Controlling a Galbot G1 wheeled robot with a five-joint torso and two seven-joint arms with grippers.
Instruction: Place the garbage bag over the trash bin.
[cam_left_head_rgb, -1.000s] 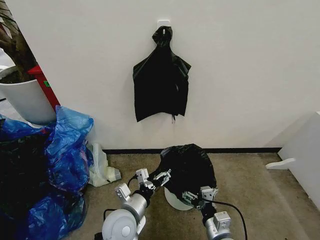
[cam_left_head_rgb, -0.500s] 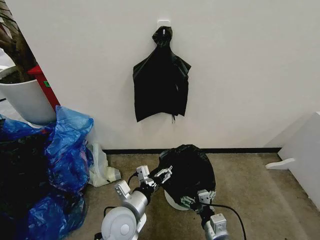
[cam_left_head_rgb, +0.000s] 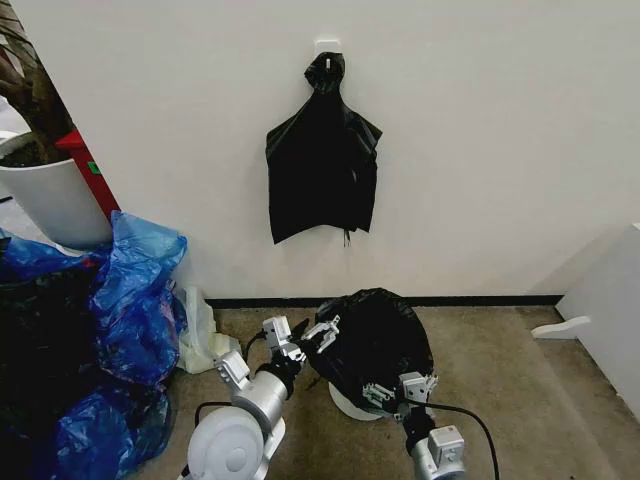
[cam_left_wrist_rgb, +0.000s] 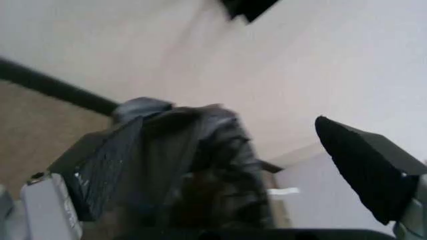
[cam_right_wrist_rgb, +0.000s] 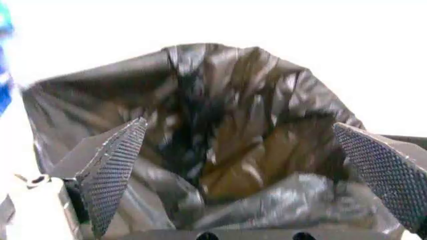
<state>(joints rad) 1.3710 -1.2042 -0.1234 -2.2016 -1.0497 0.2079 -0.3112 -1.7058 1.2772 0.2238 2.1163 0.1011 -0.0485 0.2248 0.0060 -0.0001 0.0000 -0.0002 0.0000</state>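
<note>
Low in the frame's centre, our left gripper (cam_left_head_rgb: 322, 331) has risen, open; our right gripper (cam_left_head_rgb: 385, 393), open, hangs beside the wrinkly glossy black garbage bag (cam_left_head_rgb: 375, 335), which now likely drapes the round cream-white plastic bin (cam_left_head_rgb: 345, 402).

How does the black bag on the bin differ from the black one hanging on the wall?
The garbage bag sits low on the floor, draped over the trash bin, bulging round; the hanging bag bundle is high on the wall, hooked at its bunched top and hanging flat. The left gripper and right gripper, both open, flank the garbage bag; nothing touches the hanging bundle. Both are glossy, wrinkled black plastic.
</note>
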